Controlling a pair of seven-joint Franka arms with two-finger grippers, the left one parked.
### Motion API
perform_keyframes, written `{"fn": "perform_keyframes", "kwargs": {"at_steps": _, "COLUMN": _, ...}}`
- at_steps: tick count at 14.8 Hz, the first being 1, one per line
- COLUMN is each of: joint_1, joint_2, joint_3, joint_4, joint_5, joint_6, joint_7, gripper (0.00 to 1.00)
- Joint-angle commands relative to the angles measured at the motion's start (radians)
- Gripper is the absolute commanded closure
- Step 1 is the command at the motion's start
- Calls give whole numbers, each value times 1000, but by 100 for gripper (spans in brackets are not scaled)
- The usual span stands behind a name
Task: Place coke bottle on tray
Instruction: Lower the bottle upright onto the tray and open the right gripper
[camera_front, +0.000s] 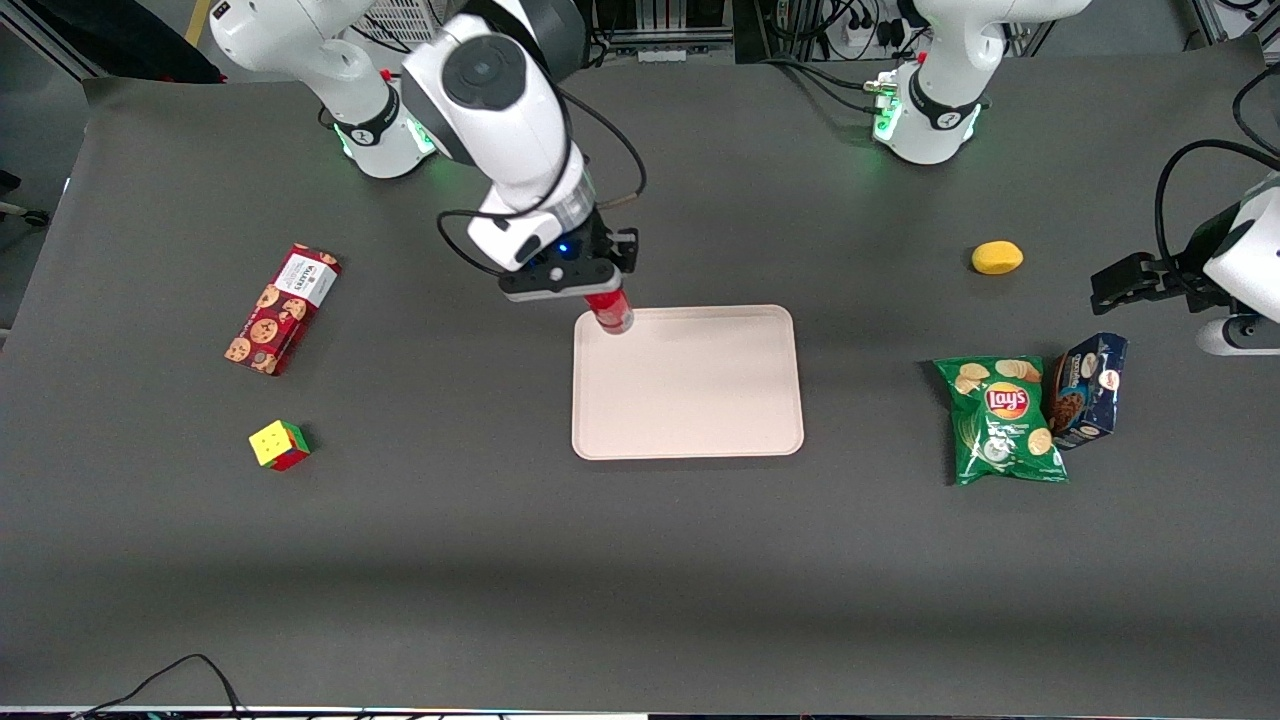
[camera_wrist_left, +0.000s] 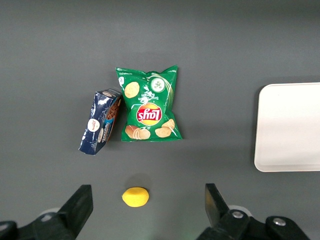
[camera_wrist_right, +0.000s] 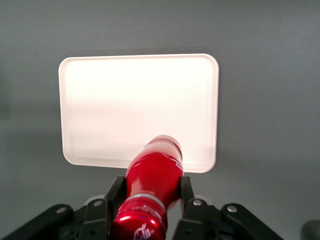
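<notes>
Front view and both wrist views of my remote station: I see the pincer (camera_front: 607, 292) hanging over the corner of the tray (camera_front: 690, 400) that lies farthest from the front camera and toward the working arm's end of the desk (camera_front: 640, 560). Its two fingers (camera_wrist_right: 116, 192) are closed against the sides of the coke bottle (camera_front: 610, 310), which they grip by the upper body; in the right wrist view the coke bottle (camera_wrist_right: 152, 187) hangs with its base over the rim of the tray (camera_wrist_right: 140, 90), and that base is well above the tray, not touching it. The tray lies flat at mid-desk with nothing resting on its inner surface. Toward the working arm's end I note a red cookie box (camera_front: 282, 308) lying flat and, nearer the front camera, a puzzle cube (camera_front: 279, 445). Toward the parked arm's end lie a green chip bag (camera_front: 1003, 419) with a dark blue cookie box (camera_front: 1088, 389) just beside it, and a yellow lemon (camera_front: 997, 258) farther from the front camera than both; the left wrist view shows the same three well apart from the tray's edge (camera_wrist_left: 260, 130)
</notes>
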Motion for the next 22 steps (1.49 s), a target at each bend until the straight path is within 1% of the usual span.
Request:
{"fn": "perform_keyframes", "kwargs": {"at_steps": 1, "joint_1": 23, "joint_2": 157, "joint_3": 10, "joint_4": 117, "joint_5": -52, "joint_6": 24, "joint_7": 46, "gripper": 100}}
{"fn": "perform_keyframes", "kwargs": {"at_steps": 3, "joint_1": 23, "joint_2": 222, "joint_3": 10, "joint_4": 134, "joint_5": -93, "joint_6": 39, "joint_7": 38, "gripper": 100}}
{"fn": "perform_keyframes", "kwargs": {"at_steps": 5, "joint_1": 17, "joint_2": 263, "joint_3": 8, "joint_4": 137, "joint_5": -101, "joint_6": 82, "joint_7": 27, "gripper": 100}}
{"fn": "perform_keyframes", "kwargs": {"at_steps": 7, "joint_1": 10, "joint_2": 297, "joint_3": 1, "joint_4": 136, "joint_5": -101, "joint_6": 101, "joint_7": -32, "gripper": 100}}
{"fn": "perform_keyframes", "kwargs": {"at_steps": 10, "joint_1": 6, "joint_2": 320, "joint_3": -5, "joint_4": 134, "joint_5": -104, "joint_6": 118, "joint_7": -40, "gripper": 100}}
{"fn": "perform_keyframes", "kwargs": {"at_steps": 12, "joint_1": -2, "joint_2": 329, "joint_3": -11, "joint_4": 134, "joint_5": -133, "joint_6": 119, "joint_7": -56, "gripper": 100}}
{"fn": "perform_keyframes", "kwargs": {"at_steps": 14, "joint_1": -22, "joint_2": 332, "joint_3": -11, "joint_4": 127, "joint_5": -135, "joint_6": 157, "joint_7": -57, "gripper": 100}}
{"fn": "perform_keyframes", "kwargs": {"at_steps": 17, "joint_1": -26, "joint_2": 348, "joint_3": -11, "joint_4": 127, "joint_5": -135, "joint_6": 179, "joint_7": -57, "gripper": 100}}
{"fn": "perform_keyframes", "kwargs": {"at_steps": 22, "joint_1": -28, "joint_2": 361, "joint_3": -11, "joint_4": 128, "joint_5": -132, "joint_6": 184, "joint_7": -54, "gripper": 100}}
